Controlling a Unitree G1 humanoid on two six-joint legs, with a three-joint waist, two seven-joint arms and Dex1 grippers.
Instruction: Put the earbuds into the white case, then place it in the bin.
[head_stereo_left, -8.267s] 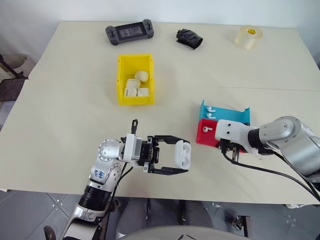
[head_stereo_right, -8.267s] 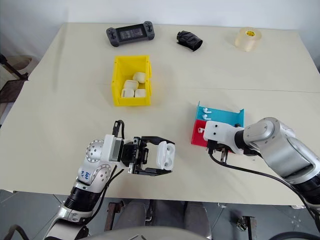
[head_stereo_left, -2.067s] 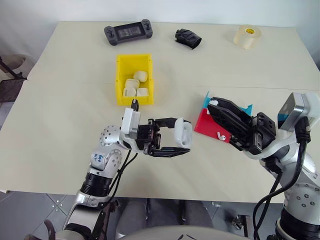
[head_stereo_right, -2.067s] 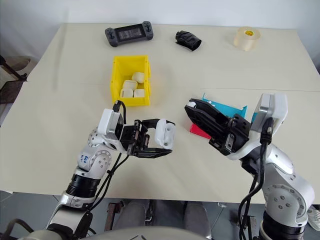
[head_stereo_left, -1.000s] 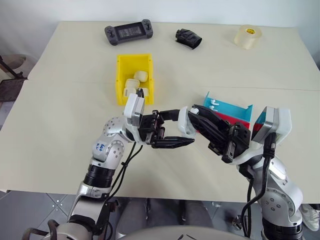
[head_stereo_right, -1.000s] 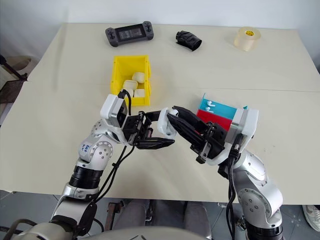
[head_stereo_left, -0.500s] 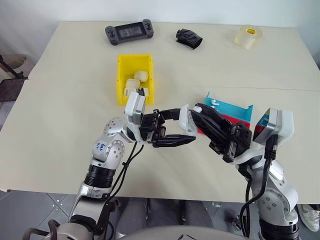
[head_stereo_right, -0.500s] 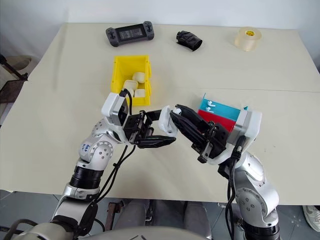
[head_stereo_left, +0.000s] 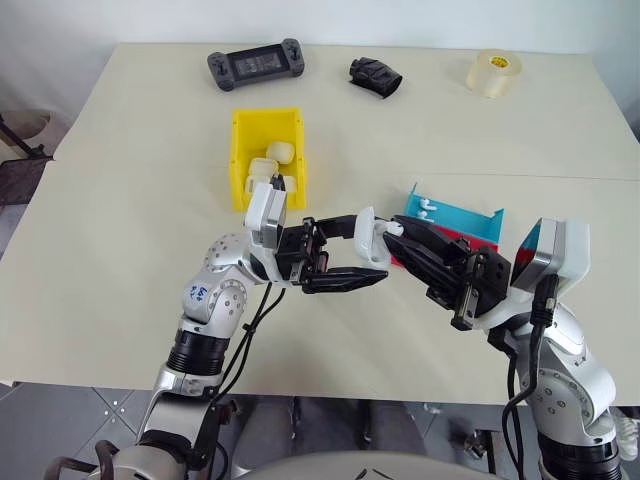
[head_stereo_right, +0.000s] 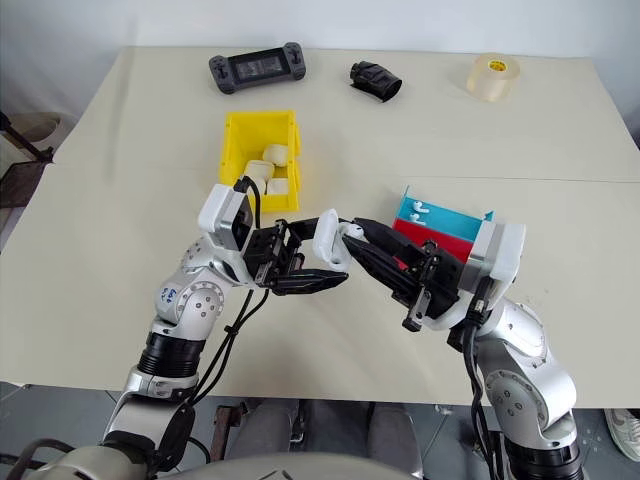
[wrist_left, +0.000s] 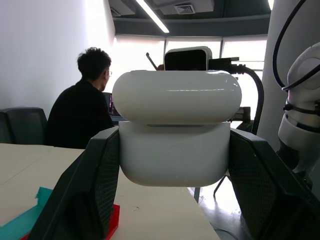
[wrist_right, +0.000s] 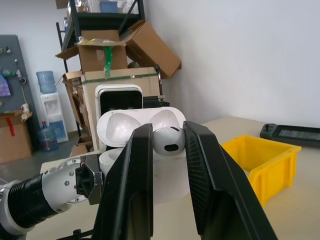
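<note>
Pale and wide, the bench (head_stereo_left: 120, 300) carried the bin (head_stereo_left: 267, 158) at its middle, already holding several cream-white cases, while a blue tray (head_stereo_left: 462, 219) and a red tray (head_stereo_right: 432, 240) sat off to the right with 2 earbuds (head_stereo_left: 426, 206) lying in the blue one. Both arms met above the bench in front of the bin. The left tool (head_stereo_left: 345, 252) was clamped on the case (head_stereo_left: 367, 235), its lid flipped open as the right wrist view showed, with the empty wells facing the other arm. The right tool (wrist_right: 167, 142) pinched 1 earbud (wrist_right: 167, 139) between its tips, right at the mouth of the case. From here the main risk looked to be misalignment: the bud was tiny and glossy, and if its stem met the rim of a well rather than the hole, it could pivot in the pinch or pop free and drop to the bench, perhaps rolling toward the edge. A push that was too firm might also twist the smooth case in the left tool's hold, or nudge the lid partly shut against the fingers. Releasing before the bud was seated would likely let it fall out, since the case was held well off the bench. Which well was being aimed at could not be told.
</note>
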